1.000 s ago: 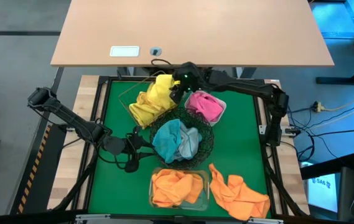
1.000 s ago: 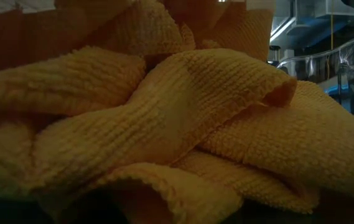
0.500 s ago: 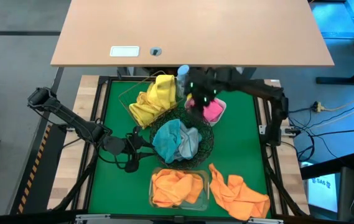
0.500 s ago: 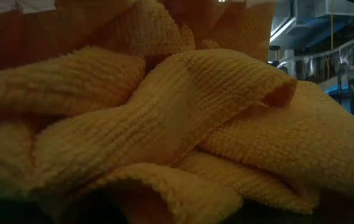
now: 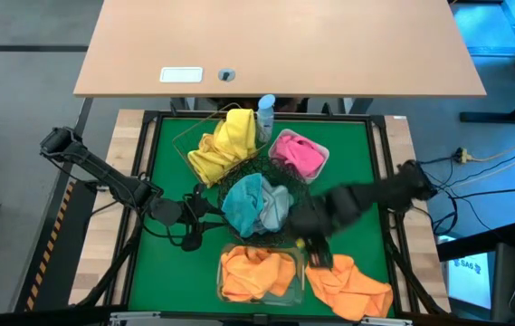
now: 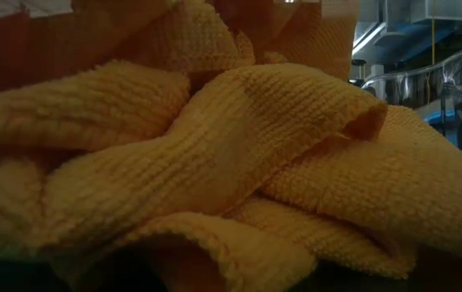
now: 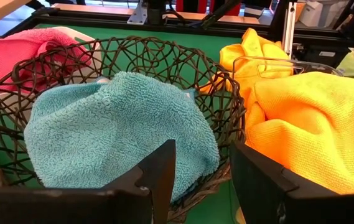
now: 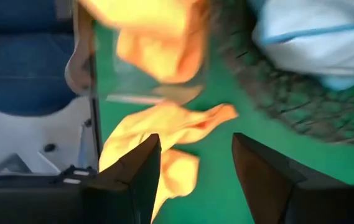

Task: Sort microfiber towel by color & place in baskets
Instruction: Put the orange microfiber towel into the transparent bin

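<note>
A loose orange towel point(image 5: 355, 286) lies crumpled on the green mat near the table's near right corner, and it fills the low view point(image 6: 231, 162). My right gripper point(image 5: 317, 252) hovers open just beside and above it; in the right wrist view the towel point(image 8: 164, 124) lies between and beyond the open fingers point(image 8: 195, 143). Another orange towel sits in the clear tub point(image 5: 259, 272). Teal and grey towels fill the black wire bowl point(image 5: 262, 204). A yellow towel lies in the copper basket point(image 5: 225, 145), a pink one in the white tray point(image 5: 299, 154). My left gripper point(image 5: 192, 225) waits open beside the bowl point(image 7: 121, 56).
A small blue-capped bottle point(image 5: 265, 112) stands at the far edge between the copper basket and the white tray. The four containers crowd the middle of the mat. Bare green mat shows to the right point(image 5: 357, 172) and to the left point(image 5: 162, 172). The black frame rail borders the mat.
My right gripper has swept from the yellow towel at the far edge, over the pink tray, toward the near edge, and now hangs by the loose orange towel, still blurred with motion. The blue-capped bottle has come into sight behind it. The towels have stayed put.
</note>
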Tool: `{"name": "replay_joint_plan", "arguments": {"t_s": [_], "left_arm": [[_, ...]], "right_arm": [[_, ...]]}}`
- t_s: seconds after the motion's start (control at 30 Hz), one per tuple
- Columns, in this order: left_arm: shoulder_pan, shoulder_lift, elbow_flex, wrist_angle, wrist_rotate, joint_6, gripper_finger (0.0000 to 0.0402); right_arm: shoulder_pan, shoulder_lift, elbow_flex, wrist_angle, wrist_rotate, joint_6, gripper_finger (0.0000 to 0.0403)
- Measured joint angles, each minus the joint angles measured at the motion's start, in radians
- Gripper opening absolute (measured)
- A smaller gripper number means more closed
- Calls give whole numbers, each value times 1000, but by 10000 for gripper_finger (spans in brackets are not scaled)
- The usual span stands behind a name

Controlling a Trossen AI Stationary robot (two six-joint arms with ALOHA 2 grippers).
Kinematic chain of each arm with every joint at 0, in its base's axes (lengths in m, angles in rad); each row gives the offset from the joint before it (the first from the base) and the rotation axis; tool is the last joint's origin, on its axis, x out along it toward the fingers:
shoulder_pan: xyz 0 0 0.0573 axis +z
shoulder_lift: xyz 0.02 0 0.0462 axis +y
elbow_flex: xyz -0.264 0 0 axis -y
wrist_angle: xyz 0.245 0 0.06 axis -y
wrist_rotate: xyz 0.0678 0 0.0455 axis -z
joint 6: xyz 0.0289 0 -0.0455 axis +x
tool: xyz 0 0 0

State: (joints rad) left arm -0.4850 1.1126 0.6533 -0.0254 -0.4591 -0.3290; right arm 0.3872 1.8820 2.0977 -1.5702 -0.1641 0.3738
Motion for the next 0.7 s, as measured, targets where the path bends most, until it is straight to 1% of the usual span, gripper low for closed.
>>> {"name": "replay_joint_plan", "arguments": {"t_s": [0.23, 0.33, 0.5, 0.6, 0.7], "left_arm": [[0, 0, 0, 0, 0, 0, 144], [0, 0, 0, 0, 0, 0, 144], [0, 0, 0, 0, 0, 0, 144], [0, 0, 0, 0, 0, 0, 144], [0, 0, 0, 0, 0, 0, 144]], "right_arm": [[244, 0, -60, 0, 163, 195, 198], [325, 0, -119, -1, 215, 319, 198], [438, 0, -247, 12, 253, 550, 198], [493, 0, -341, 81, 252, 613, 198], [536, 0, -439, 171, 242, 640, 198]]}}
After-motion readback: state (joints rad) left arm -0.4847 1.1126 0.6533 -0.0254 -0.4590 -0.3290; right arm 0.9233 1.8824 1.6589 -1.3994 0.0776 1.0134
